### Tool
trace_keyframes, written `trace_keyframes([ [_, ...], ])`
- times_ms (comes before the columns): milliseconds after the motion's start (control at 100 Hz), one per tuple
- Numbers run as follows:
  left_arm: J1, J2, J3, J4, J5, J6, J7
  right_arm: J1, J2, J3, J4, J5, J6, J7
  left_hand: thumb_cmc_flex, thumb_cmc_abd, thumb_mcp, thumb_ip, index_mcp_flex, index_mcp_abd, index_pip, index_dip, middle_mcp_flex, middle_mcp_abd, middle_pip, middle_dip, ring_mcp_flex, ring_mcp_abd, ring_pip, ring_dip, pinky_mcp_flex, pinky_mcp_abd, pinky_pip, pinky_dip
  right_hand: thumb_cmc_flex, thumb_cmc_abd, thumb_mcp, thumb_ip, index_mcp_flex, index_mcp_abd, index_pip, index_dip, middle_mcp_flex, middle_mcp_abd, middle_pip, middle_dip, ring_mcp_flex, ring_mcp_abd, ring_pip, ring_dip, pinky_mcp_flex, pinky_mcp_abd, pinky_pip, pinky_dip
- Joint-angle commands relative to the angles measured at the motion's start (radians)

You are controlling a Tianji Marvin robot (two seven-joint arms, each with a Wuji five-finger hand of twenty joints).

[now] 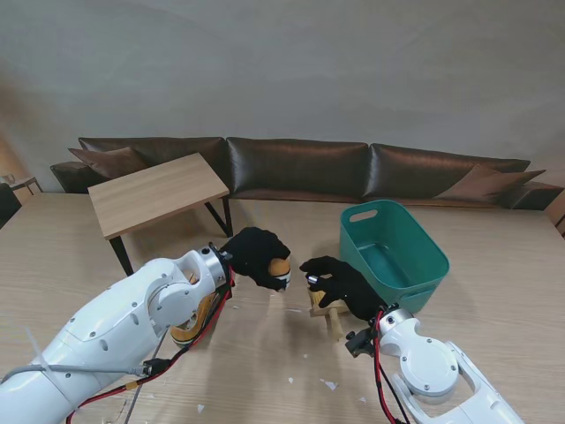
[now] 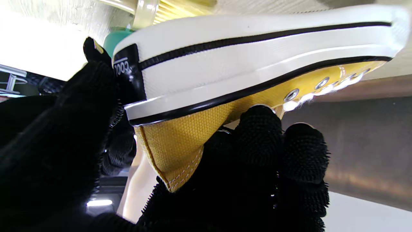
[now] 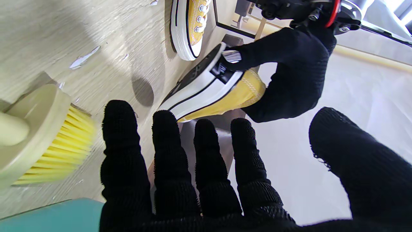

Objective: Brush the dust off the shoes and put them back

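Pale wood desk point(image 1: 494, 265) under me, brown sofa point(image 1: 300, 168) along the wall beyond. My left hand point(image 1: 256, 254) is clamped on a yellow shoe point(image 2: 244, 80), lifted off the desk near its middle, white sole turned down (heel tab pinched under my thumb). Its twin, the second shoe point(image 3: 188, 29), lies on the desk by my left forearm. My right hand point(image 1: 340, 284) hovers with fingers point(image 3: 167, 145) spread, gripping nothing, the yellow-bristled brush point(image 3: 48, 135) resting just beside it. Green basket point(image 1: 393, 252) stands toward the desk's right edge, paper scraps point(image 1: 328, 384) scattered near me.
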Motion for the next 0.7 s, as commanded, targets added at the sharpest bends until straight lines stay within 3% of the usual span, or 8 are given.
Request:
trace_keyframes([
  [0, -0.005, -0.018, 0.009, 0.005, -0.006, -0.004, -0.026, -0.003, -0.005, -0.002, 0.0, 0.003, 0.002, 0.013, 0.352, 0.064, 0.147, 0.04, 0.098, 0.044, 0.598, 0.135, -0.032, -0.115, -0.015, -0.005, -0.03, -0.029, -0.006, 0.021, -0.017, 0.006, 0.02, 0.014, 0.004, 0.019, 0.004, -0.006, 0.013, -0.001, -0.002, -0.025, 0.022, 0.015, 0.007, -0.012, 0.018, 0.002, 0.012, 0.013, -0.336, 0.004, -0.02, 0.014],
  [190, 0.017, -0.022, 0.023, 0.011, -0.019, 0.009, -0.012, -0.001, -0.006, -0.002, 0.002, 0.006, 0.003, 0.01, 0.352, 0.061, 0.145, 0.038, 0.099, 0.046, 0.597, 0.135, -0.039, -0.114, -0.013, -0.01, -0.038, -0.025, -0.004, 0.018, -0.027, 0.007, 0.02, 0.015, 0.004, 0.019, 0.005, -0.006, 0.015, 0.001, -0.002, -0.025, 0.024, 0.017, 0.007, -0.012, 0.02, 0.002, 0.013, 0.013, -0.335, 0.005, -0.02, 0.013],
  [360, 0.079, -0.008, -0.004, -0.03, -0.011, 0.027, -0.045, 0.0, -0.006, -0.002, 0.004, 0.007, 0.002, 0.012, 0.35, 0.057, 0.134, 0.035, 0.093, 0.043, 0.593, 0.134, -0.049, -0.106, -0.021, -0.021, -0.055, -0.014, -0.004, 0.015, -0.049, 0.018, 0.015, 0.017, 0.004, 0.019, 0.005, -0.006, 0.016, 0.001, -0.003, -0.025, 0.025, 0.016, 0.006, -0.012, 0.021, 0.004, 0.012, 0.013, -0.335, 0.006, -0.02, 0.013],
  [690, 0.224, 0.013, -0.077, -0.101, 0.018, 0.118, -0.079, 0.002, -0.005, -0.007, 0.007, 0.007, 0.0, 0.015, 0.29, 0.055, 0.115, 0.033, 0.055, 0.014, 0.561, 0.136, -0.066, -0.085, -0.031, -0.054, -0.076, 0.017, 0.016, 0.004, -0.1, 0.065, 0.019, 0.045, 0.005, 0.021, 0.004, -0.006, 0.02, 0.004, -0.002, -0.025, 0.026, 0.016, 0.007, -0.012, 0.021, 0.005, 0.012, 0.013, -0.334, 0.005, -0.02, 0.013],
])
